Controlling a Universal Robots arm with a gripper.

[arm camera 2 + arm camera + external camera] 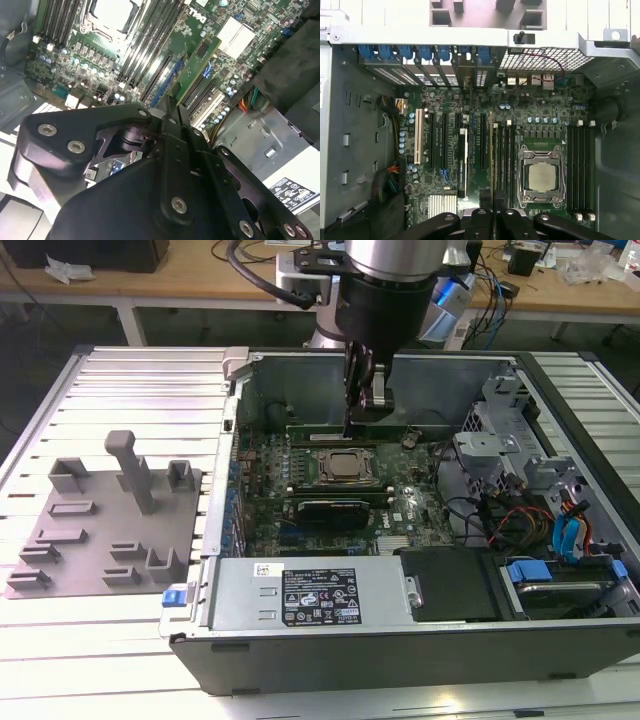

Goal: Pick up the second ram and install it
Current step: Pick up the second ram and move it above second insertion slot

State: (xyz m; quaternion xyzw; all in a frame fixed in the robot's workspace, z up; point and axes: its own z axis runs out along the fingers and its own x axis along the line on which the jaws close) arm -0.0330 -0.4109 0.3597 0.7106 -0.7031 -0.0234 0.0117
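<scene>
In the second wrist view my gripper point(172, 107) is shut on the second ram point(198, 62), a thin green stick that juts out from between the black fingers and hangs above the motherboard point(75, 60). The exterior view has the gripper point(365, 420) reaching down into the open computer case, over the board's far half beside the processor socket point(345, 468). In the first wrist view the gripper point(492, 205) sits level with the long black memory slots point(504, 160) next to the socket point(542, 177). There the stick shows edge-on as a thin pale yellowish line.
A grey tray point(100, 530) with upright blocks lies on the slatted table at the exterior view's left. The case wall point(300, 380) rises behind the gripper. A power supply point(320, 600) fills the case's front. A drive cage with cables point(520, 490) stands at the exterior view's right.
</scene>
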